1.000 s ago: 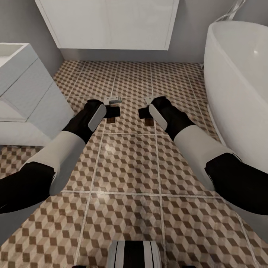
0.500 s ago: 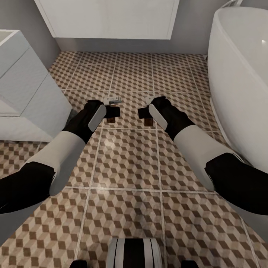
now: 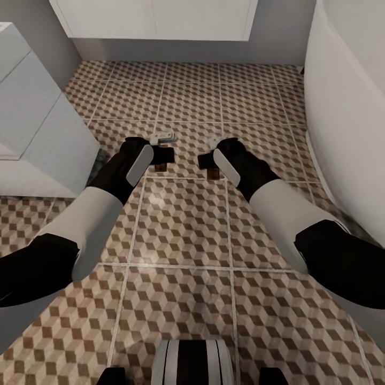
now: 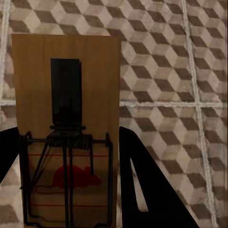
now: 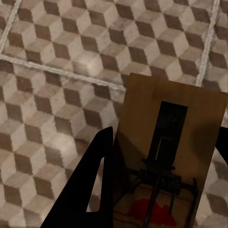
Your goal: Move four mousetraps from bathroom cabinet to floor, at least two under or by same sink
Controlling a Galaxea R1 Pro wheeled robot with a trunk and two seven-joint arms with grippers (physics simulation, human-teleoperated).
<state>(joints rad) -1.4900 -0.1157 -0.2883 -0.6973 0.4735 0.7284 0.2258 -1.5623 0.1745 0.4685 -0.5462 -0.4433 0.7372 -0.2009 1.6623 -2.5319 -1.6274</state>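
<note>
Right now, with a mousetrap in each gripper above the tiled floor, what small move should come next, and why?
Probably lower both arms toward the bathroom floor before releasing. The left gripper holds one mousetrap and the right gripper another mousetrap, both above the tiles, so dropping them now could make them tumble.

Camera tips down and forward; arms hold their pose

The whole head view has shifted: the white bathtub [image 3: 347, 123] at the right edge has lost its rim off the top, the pale vanity unit [image 3: 37, 133] at the left edge has slid toward the upper left, and the white wall cabinet [image 3: 155, 18] along the top shows less of its front. More of the bathroom floor [image 3: 182, 230] fills the centre. This is camera motion, not things moving.
</note>
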